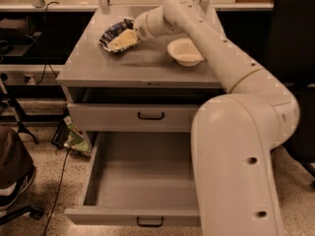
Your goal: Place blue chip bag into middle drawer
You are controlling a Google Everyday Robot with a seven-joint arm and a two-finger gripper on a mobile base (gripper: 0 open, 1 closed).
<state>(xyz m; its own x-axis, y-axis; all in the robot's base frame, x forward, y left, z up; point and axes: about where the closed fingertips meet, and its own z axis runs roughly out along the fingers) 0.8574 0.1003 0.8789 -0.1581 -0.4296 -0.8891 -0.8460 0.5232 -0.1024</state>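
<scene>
The blue chip bag (112, 29) lies crumpled on the grey cabinet top (147, 69), at its back left. My gripper (121, 40) reaches in from the right and rests on the bag's near right side, covering part of it. The middle drawer (142, 181) is pulled far out below, its deep grey tray bare, with a small black handle (149, 222) at the front centre. My arm's large white body (236, 156) hides the drawer's right side.
A cream-white bowl (184, 51) stands on the cabinet top to the right of the bag, under my forearm. The shallower drawer (147, 116) above stands slightly ajar. A crumpled green wrapper (76, 139) and cables lie on the floor at left. A black chair (295, 58) stands at right.
</scene>
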